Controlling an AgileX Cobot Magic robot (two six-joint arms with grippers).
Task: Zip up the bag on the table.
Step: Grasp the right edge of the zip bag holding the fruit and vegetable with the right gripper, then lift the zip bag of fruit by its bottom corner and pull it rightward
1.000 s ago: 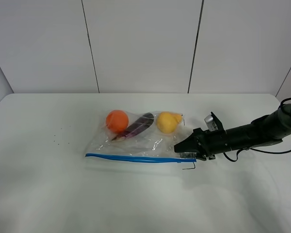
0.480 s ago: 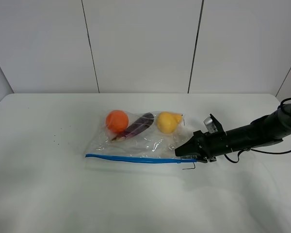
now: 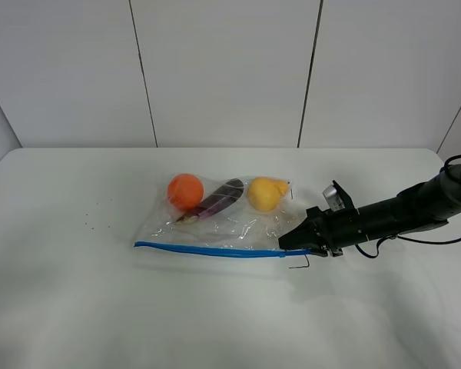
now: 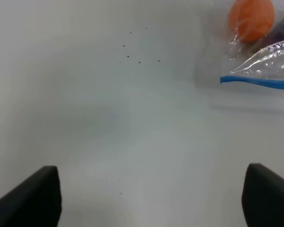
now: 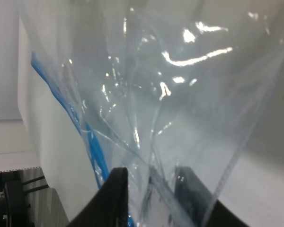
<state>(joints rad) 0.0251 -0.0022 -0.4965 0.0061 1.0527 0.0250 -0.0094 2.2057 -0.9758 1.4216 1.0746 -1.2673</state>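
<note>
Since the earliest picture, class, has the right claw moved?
Yes, slightly: the right claw has edged right, away from the yellow fruit.

Glossy, crinkled clear plastic of the bag [image 3: 215, 223] is catching glare on the matt, smooth white table [image 3: 100, 307].

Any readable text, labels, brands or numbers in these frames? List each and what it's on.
None readable in any view.
The bag: clear plastic with a blue zipper strip, no print visible.
The right end effector: plain black, no markings legible.
The table: plain white, only a few dark specks.
</note>
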